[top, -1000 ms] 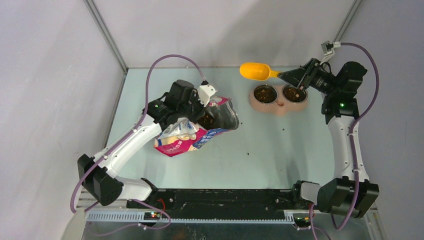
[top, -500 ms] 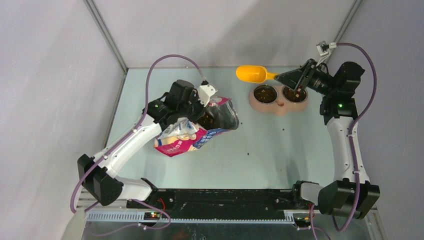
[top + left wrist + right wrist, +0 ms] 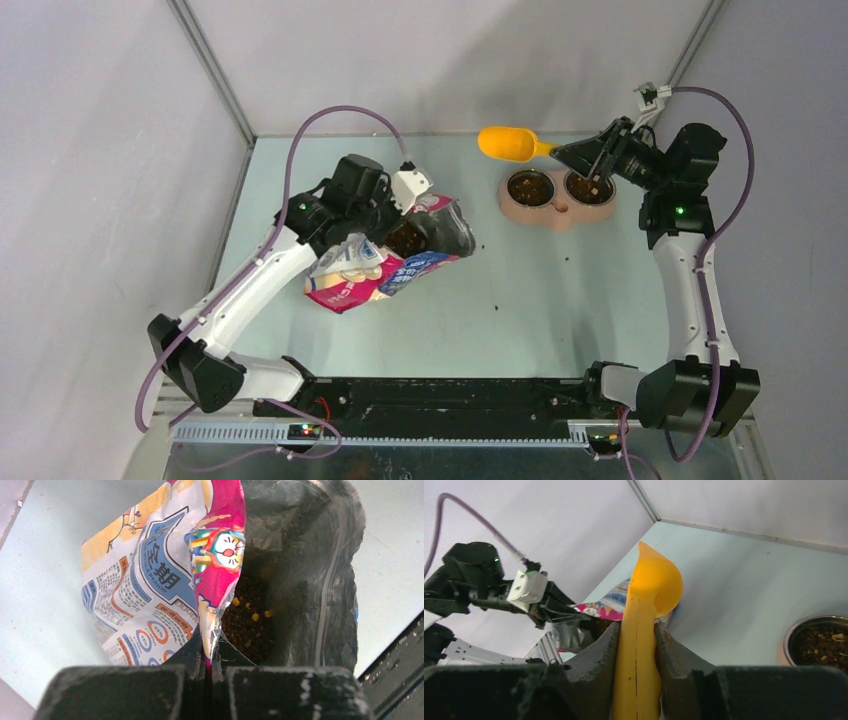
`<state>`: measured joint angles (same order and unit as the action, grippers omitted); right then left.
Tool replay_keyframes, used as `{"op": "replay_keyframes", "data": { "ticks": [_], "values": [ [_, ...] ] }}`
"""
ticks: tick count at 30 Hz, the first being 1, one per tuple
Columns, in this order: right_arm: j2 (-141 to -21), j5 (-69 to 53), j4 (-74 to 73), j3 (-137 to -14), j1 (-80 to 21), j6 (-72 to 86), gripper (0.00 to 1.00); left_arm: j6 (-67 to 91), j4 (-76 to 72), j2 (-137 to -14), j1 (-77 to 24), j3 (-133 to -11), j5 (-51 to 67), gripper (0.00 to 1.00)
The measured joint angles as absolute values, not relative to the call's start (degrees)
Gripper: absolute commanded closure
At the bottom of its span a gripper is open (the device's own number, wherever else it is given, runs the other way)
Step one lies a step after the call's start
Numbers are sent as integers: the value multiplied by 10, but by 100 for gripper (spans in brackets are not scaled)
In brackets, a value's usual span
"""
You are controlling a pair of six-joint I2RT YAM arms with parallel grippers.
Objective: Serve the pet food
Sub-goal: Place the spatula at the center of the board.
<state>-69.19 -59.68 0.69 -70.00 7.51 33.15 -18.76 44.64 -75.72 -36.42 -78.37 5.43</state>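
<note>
Dark brown pet food (image 3: 250, 617) lies inside the open pink-and-blue printed bag (image 3: 372, 270), which stands upright at mid-left with its mouth (image 3: 432, 236) facing up. My left gripper (image 3: 209, 645) is shut on the bag's torn upper edge and holds the mouth open. More pet food fills both bowls of the pink double feeder (image 3: 556, 192) at the back right. My right gripper (image 3: 636, 630) is shut on the handle of a yellow scoop (image 3: 508, 144), held in the air left of the feeder; the bowl of the scoop (image 3: 655, 577) points left, its inside hidden.
Stray kibble crumbs (image 3: 497, 291) dot the pale green table. Grey walls close in on the left, back and right. A black rail (image 3: 440, 392) runs along the near edge between the arm bases.
The left arm shifted slightly left, drawing the bag with it. The right gripper swung the scoop a little left and then back right, staying above the table behind the feeder.
</note>
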Motion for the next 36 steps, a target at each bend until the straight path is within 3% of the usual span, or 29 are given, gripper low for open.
{"op": "replay_keyframes", "data": {
  "ticks": [18,36],
  "values": [
    [-778,-476,-47,-700,65,308,100,-320,638,-697,-364,-832,151,100],
    [-787,-470,-55,-700,41,295,100,-335,632,-682,-368,-832,72,100]
  ]
}}
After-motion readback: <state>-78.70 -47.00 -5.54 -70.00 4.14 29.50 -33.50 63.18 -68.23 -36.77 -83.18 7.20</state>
